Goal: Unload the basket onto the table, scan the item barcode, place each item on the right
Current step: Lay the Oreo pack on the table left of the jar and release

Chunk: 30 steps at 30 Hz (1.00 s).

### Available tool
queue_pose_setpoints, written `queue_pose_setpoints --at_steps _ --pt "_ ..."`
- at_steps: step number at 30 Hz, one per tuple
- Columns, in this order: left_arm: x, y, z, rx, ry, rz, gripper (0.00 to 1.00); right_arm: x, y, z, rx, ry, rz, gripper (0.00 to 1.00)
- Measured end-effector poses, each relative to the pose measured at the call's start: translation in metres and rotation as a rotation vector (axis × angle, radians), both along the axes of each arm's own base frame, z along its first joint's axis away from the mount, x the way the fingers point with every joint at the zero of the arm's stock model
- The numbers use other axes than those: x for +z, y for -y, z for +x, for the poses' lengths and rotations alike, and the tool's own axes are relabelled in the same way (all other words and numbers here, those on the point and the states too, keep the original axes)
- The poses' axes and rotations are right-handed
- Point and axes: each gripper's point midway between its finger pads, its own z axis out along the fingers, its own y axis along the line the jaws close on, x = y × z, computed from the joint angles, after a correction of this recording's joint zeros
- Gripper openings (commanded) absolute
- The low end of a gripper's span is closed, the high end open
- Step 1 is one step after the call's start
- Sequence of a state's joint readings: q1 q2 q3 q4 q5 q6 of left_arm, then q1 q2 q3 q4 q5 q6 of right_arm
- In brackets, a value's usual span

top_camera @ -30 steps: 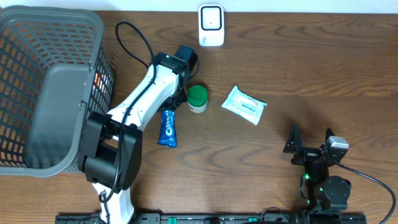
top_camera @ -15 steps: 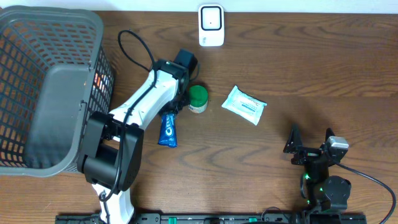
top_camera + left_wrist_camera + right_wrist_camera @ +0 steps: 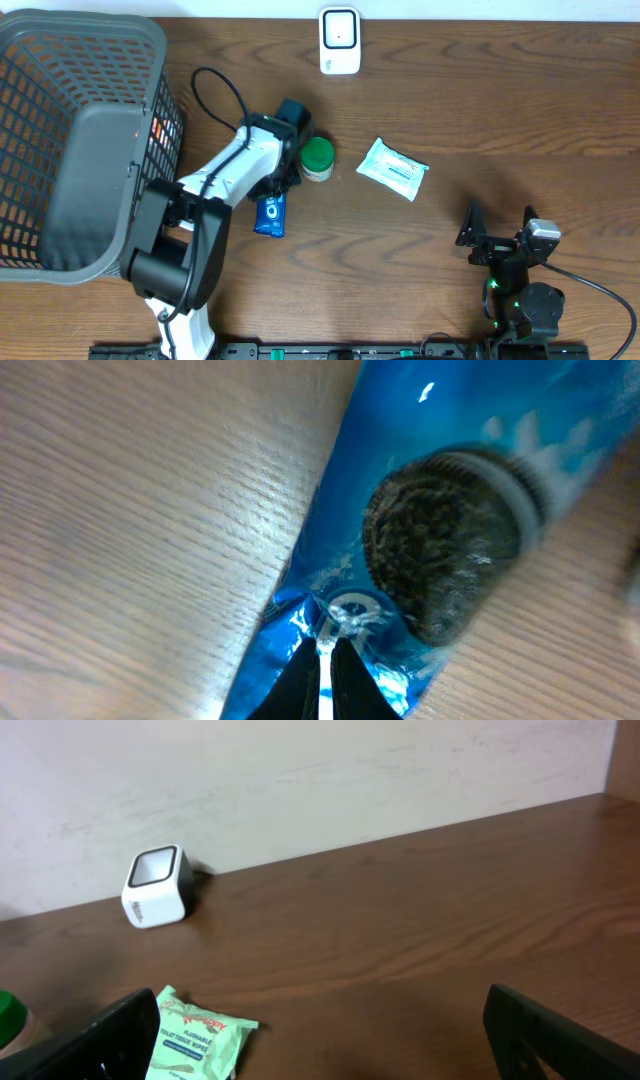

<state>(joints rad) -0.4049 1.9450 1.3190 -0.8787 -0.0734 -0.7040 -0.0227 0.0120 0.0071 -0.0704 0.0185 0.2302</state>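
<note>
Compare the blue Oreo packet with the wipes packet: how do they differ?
The Oreo packet is dark blue and narrow; the wipes packet is pale green-white and broader. The left gripper is over the Oreo packet; the wipes packet lies untouched. Both are soft wrappers lying on the table.

I see soft, even light overhead; my left wrist view is close and blurred, with glare on the blue wrapper [image 3: 400,480].

Blue cookie packet [image 3: 400,430] lying diagonally over pale wood-grain table [image 3: 130,510], printed dark sandwich cookie [image 3: 445,540] at centre-right; left gripper [image 3: 325,650] at bottom edge, tips pressed together, over the packet's crinkled shiny wrapper; far right blurred.
</note>
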Motion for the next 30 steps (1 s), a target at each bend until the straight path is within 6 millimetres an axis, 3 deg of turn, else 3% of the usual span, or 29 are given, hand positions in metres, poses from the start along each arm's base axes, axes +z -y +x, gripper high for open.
queue_pose_setpoints --at_steps 2,4,6,7,9,12,15,18,22,25,30 --pt "0.019 -0.001 0.008 -0.014 0.024 -0.011 0.17 0.000 0.000 0.000 0.000 0.000 0.000 0.99" --pt "0.051 0.000 0.023 -0.036 0.091 -0.040 0.52 0.000 0.000 0.000 0.000 0.000 0.000 0.99" --pt "0.098 0.003 0.041 -0.063 0.212 -0.082 0.89 0.000 0.000 0.000 0.000 0.000 0.000 0.99" --pt "0.132 0.004 0.051 -0.083 0.304 -0.107 0.98 0.000 0.000 0.000 0.000 0.000 0.000 0.99" --pt "0.189 0.001 0.059 -0.104 0.461 -0.129 0.98 0.000 0.000 0.000 0.000 0.000 0.000 0.99" --pt "0.266 -0.015 0.056 -0.100 0.683 -0.110 0.98 0.000 0.000 0.000 0.000 0.000 0.000 0.99" --pt "0.320 -0.051 0.039 -0.039 0.841 -0.022 0.98 0.000 0.000 0.000 0.000 0.000 0.000 0.99" --pt "0.345 -0.096 0.024 0.067 0.910 0.063 0.98 0.000 0.000 0.000 0.000 0.000 0.000 0.99" --pt "0.353 -0.172 0.009 0.270 0.914 0.193 0.98 0.000 0.000 0.000 0.000 0.000 0.000 0.99" --pt "0.347 -0.216 -0.001 0.381 0.878 0.249 0.98 0.000 0.000 0.000 0.000 0.000 0.000 0.99" --pt "0.320 -0.256 -0.004 0.463 0.784 0.196 0.98 0.000 0.000 0.000 0.000 0.000 0.000 0.99"
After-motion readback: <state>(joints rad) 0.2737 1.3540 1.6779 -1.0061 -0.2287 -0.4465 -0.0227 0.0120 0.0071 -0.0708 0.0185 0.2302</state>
